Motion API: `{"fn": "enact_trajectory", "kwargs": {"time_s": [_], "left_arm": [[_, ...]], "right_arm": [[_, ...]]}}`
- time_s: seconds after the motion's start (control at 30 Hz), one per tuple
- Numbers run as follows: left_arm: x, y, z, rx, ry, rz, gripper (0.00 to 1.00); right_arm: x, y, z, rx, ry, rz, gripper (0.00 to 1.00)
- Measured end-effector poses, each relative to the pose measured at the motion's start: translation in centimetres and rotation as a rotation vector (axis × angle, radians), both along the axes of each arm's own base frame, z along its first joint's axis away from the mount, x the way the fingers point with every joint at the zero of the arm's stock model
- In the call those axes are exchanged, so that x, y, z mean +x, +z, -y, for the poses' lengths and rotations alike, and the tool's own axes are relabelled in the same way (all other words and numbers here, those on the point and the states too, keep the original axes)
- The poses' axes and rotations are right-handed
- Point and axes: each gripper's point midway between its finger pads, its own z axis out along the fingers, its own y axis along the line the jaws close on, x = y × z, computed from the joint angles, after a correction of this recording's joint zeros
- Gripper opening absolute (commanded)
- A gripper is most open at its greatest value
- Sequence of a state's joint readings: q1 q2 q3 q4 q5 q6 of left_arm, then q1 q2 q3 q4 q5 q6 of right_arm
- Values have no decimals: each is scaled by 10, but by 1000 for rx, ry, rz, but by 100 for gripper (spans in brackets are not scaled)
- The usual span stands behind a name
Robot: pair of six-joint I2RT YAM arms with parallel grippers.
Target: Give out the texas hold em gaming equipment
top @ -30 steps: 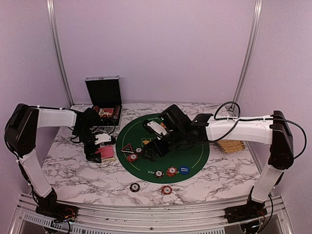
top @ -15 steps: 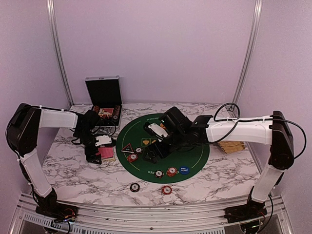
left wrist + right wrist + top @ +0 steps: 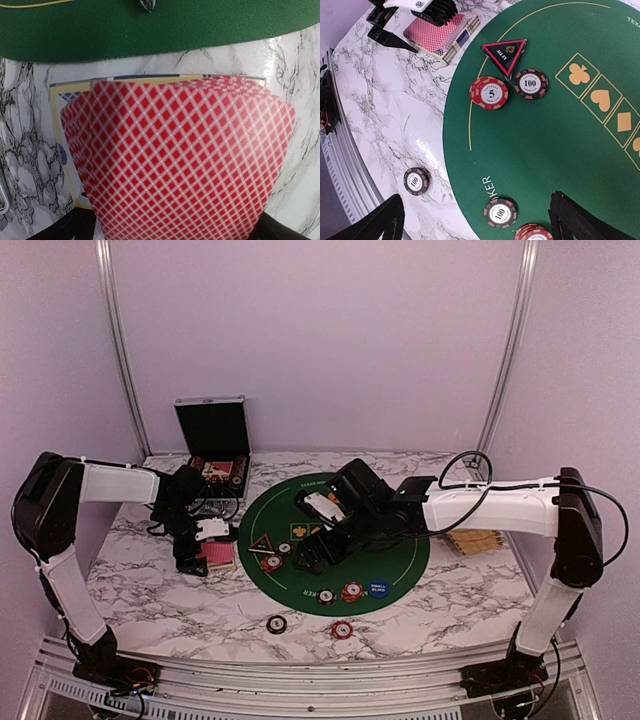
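My left gripper [image 3: 203, 543] is at the left edge of the green mat [image 3: 390, 540], open over a red diamond-backed playing card [image 3: 180, 160] that bows above the deck [image 3: 64, 125]; its fingers are mostly hidden by the card. The deck also shows in the right wrist view [image 3: 440, 35]. My right gripper [image 3: 477, 220] is open and empty above the mat, over a black 100 chip [image 3: 500, 212]. A triangular marker [image 3: 504, 56], a red 5 chip [image 3: 490, 93] and another black chip [image 3: 531, 83] lie on the mat. A red stack [image 3: 352, 591] and blue disc [image 3: 378, 589] sit near the front.
A black chip [image 3: 276, 623] and a red chip [image 3: 342, 629] lie on the marble in front of the mat. The open black case [image 3: 212, 440] stands at the back left. A straw basket [image 3: 475, 538] sits right of the mat, under the right arm.
The left gripper has shifted slightly nearer and lower over the deck. The right gripper has hardly moved. No chip has moved.
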State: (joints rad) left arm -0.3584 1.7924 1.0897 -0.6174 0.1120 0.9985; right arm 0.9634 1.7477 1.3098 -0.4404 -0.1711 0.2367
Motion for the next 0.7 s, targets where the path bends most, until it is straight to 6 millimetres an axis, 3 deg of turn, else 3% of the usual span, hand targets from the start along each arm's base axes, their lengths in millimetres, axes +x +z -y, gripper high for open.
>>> {"fn": "enact_trajectory", "kwargs": {"time_s": [0.7], "left_arm": [[2, 0, -6, 1, 15, 0, 94]], "right_arm": [[0, -2, 1, -2, -2, -6, 98]]}}
